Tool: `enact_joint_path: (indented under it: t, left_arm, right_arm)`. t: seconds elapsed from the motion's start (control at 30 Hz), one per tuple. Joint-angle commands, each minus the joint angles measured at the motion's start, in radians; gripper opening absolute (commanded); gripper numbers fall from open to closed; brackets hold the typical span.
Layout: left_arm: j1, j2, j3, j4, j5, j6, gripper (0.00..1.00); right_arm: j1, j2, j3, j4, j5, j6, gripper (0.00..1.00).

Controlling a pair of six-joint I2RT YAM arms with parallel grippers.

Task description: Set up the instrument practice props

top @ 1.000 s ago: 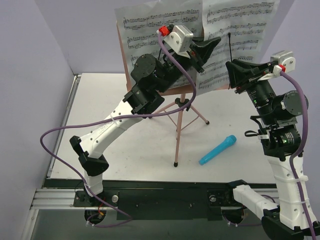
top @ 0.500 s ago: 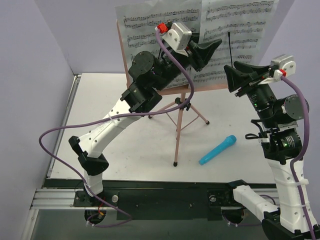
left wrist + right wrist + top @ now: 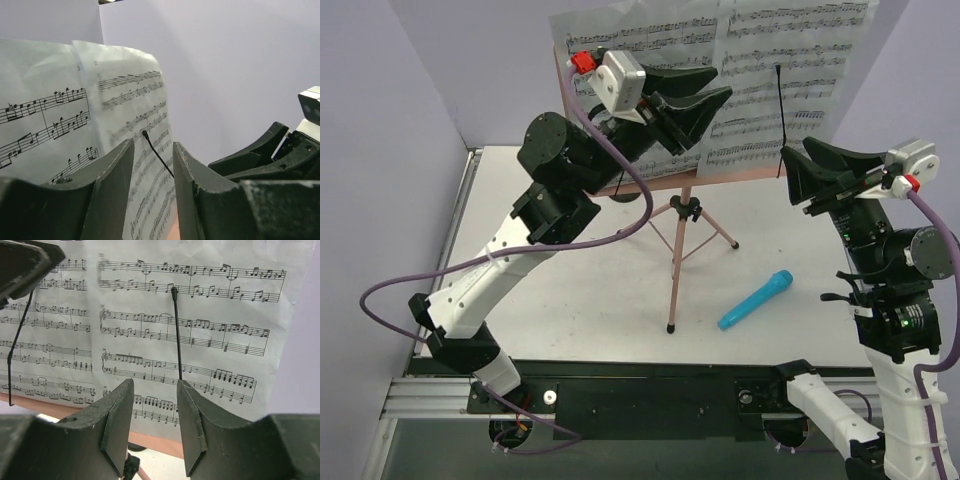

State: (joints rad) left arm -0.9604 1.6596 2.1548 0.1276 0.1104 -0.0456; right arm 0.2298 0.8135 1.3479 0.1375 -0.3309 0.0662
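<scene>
The pink music stand stands on its thin tripod legs at mid-table. Two white sheets of printed music, left and right, rest on its desk, the right one under a black wire page holder. My left gripper is open and empty in front of the seam between the sheets. My right gripper is open and empty, just off the right sheet's lower edge. The right wrist view shows the right sheet, the wire holder and the pink ledge beyond the open gripper. The left wrist view shows both sheets past the open gripper.
A blue microphone-shaped toy lies on the white table right of the tripod's front leg. Lilac walls close in the back and both sides. A metal rail runs along the near edge. A second wire holder crosses the left sheet.
My left arm has drawn back to the left and risen, its gripper pulling away from the sheets. My right gripper has drawn back a little, away from the stand. The sheets stay put.
</scene>
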Motion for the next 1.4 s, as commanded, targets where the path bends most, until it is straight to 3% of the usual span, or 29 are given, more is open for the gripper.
enact_joint_path:
  t: [0.0, 0.1, 0.23, 0.47, 0.7, 0.87, 1.07, 1.23, 1.37]
  left_arm:
    - [-0.004, -0.112, -0.082, 0.017, 0.035, -0.028, 0.48]
    - [-0.005, -0.176, -0.105, -0.107, 0.022, -0.031, 0.54]
    - [-0.005, -0.300, -0.245, -0.158, -0.011, -0.025, 0.61]
    - [-0.005, -0.552, -0.608, -0.204, -0.067, -0.031, 0.66]
    - [-0.008, -0.888, -1.155, -0.175, -0.175, -0.094, 0.66]
    - [-0.006, -1.056, -1.337, -0.227, -0.328, -0.114, 0.74]
    - [-0.006, -1.095, -1.494, -0.198, -0.433, -0.197, 0.84]
    - [-0.005, -1.046, -1.576, -0.183, -0.454, -0.270, 0.87]
    - [-0.006, -0.970, -1.607, -0.223, -0.527, -0.367, 0.88]
  right_arm:
    - [0.002, -0.027, -0.026, 0.018, 0.004, -0.006, 0.36]
    - [0.002, -0.048, -0.041, -0.032, 0.033, 0.017, 0.36]
    - [0.002, -0.103, -0.114, -0.041, 0.030, 0.040, 0.36]
    - [0.003, -0.186, -0.200, -0.096, -0.013, 0.119, 0.36]
    - [0.006, -0.280, -0.335, -0.172, -0.089, 0.322, 0.35]
    - [0.008, -0.338, -0.482, -0.263, -0.099, 0.394, 0.35]
    - [0.009, -0.411, -0.702, -0.280, -0.065, 0.498, 0.41]
    - [0.011, -0.433, -0.805, -0.317, 0.015, 0.524, 0.54]
    - [0.011, -0.416, -0.877, -0.299, 0.029, 0.518, 0.69]
